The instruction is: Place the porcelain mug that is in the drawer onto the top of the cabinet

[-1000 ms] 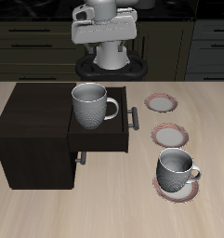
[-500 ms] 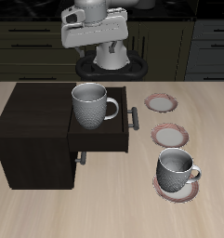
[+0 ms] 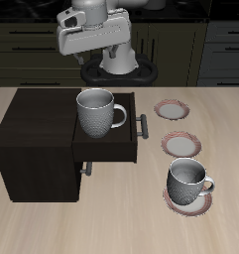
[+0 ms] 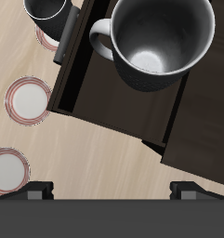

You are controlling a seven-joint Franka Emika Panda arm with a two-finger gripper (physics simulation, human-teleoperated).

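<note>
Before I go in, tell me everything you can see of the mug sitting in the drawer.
The porcelain mug is large, light grey and speckled, with a pale inside that looks empty. It stands upright in the open drawer of the cabinet, its single loop handle turned toward the drawer's front. Nothing but the drawer touches it; the gripper is well clear.

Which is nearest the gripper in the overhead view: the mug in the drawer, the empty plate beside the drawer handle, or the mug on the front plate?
1. Mug in drawer, farthest back.
2. Empty plate, mid-table.
3. Mug on front plate, nearest the front edge.
</note>
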